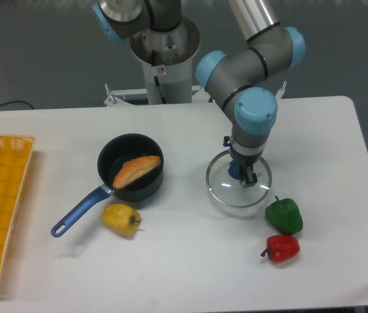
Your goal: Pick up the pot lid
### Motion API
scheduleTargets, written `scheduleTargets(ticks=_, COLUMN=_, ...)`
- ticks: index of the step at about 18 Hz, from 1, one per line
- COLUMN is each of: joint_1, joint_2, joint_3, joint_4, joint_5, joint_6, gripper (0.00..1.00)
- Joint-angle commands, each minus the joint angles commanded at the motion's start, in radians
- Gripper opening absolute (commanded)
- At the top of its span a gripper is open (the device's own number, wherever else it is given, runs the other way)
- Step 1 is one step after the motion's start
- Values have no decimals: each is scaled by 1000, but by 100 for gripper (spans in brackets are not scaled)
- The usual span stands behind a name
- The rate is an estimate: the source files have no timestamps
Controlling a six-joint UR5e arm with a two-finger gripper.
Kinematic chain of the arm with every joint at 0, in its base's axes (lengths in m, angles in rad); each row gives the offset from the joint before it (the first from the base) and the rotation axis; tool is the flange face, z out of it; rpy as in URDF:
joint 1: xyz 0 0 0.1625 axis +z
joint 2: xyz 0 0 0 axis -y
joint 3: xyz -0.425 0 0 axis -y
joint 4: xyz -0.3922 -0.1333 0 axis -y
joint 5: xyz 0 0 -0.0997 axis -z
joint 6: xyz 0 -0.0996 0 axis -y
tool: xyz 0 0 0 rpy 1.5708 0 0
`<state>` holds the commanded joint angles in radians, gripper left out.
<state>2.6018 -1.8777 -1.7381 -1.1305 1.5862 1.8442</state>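
The gripper (pixel 239 162) is over the glass pot lid (pixel 224 190), on the right half of the table. Its fingertips meet at the small blue knob (pixel 235 171) in the lid's middle, and they look shut on it. The fingers partly cover the lid's back rim. The lid hangs above the table.
A black pan (pixel 152 183) with a blue handle (pixel 79 212) holds an orange-brown item (pixel 135 171) on the left. In front lies a yellow pepper (pixel 121 220). A green pepper (pixel 284 216) and a red one (pixel 280 248) lie front right. An orange crate (pixel 0 208) stands far left.
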Motion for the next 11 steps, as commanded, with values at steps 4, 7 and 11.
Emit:
scheduleTargets(ticks=4, joint_1=-32, joint_2=2, joint_3=54, joint_4=-69, joint_5=-3, joint_6=-80, gripper=39)
scheduleTargets(ticks=7, joint_1=-51, joint_2=2, joint_3=72, joint_4=-81, joint_5=-6, joint_6=-132, gripper=39)
scheduleTargets(ticks=11, joint_1=-69, joint_2=-3, joint_3=72, joint_4=-74, joint_5=-8, joint_6=-172, gripper=39)
